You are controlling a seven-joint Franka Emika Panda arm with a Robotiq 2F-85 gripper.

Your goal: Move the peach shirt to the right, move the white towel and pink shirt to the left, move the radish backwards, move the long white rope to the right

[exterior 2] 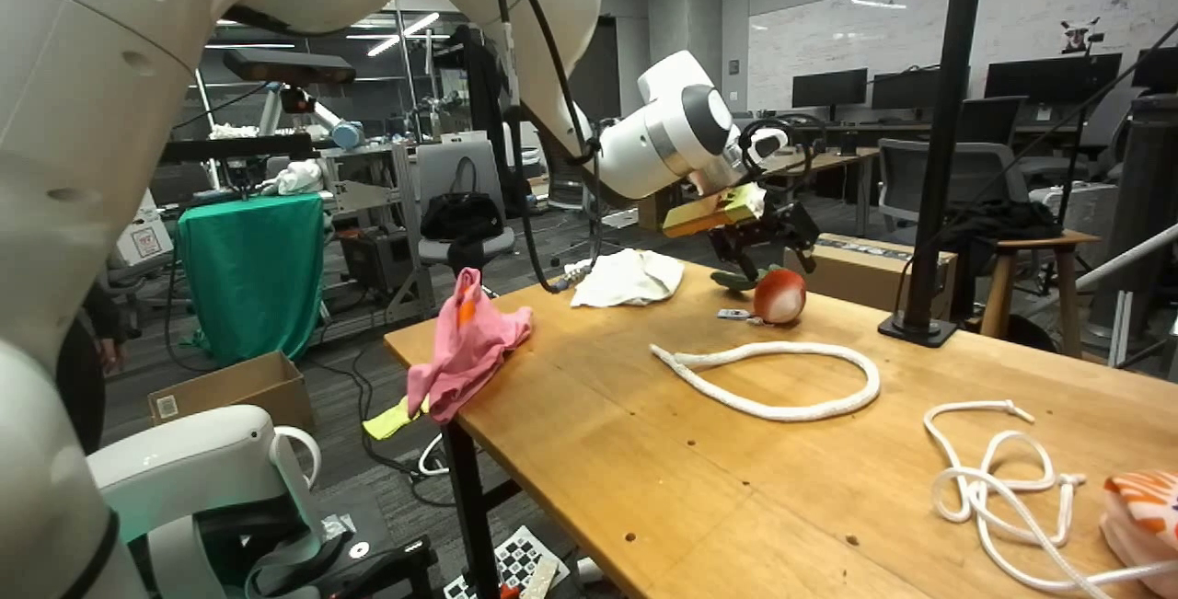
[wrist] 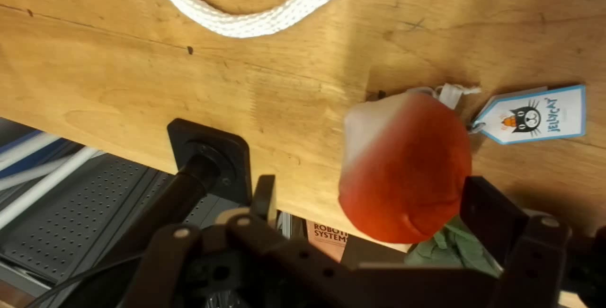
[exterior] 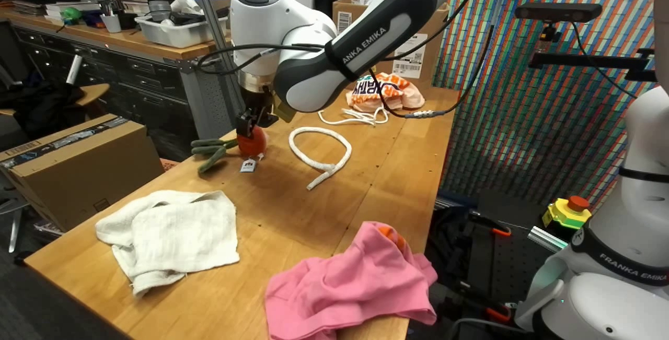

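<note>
Since that plush radish (wrist: pixel 408 171) needs scooting backwards, I reckon that's why the pincer (wrist: pixel 369 187) hangs over it, spread wide, holding nothing.

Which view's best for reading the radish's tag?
The wrist view: the tag shows large and face-on there, its JELLYCAT lettering readable, just beside the radish. Both exterior views also show the tag next to the radish, but only as a small patch whose print can't be read.

The outstretched arm (exterior: pixel 376 26) holds its gripper (wrist: pixel 369 187) angled downward, fingers (wrist: pixel 490 218) apart.
</note>
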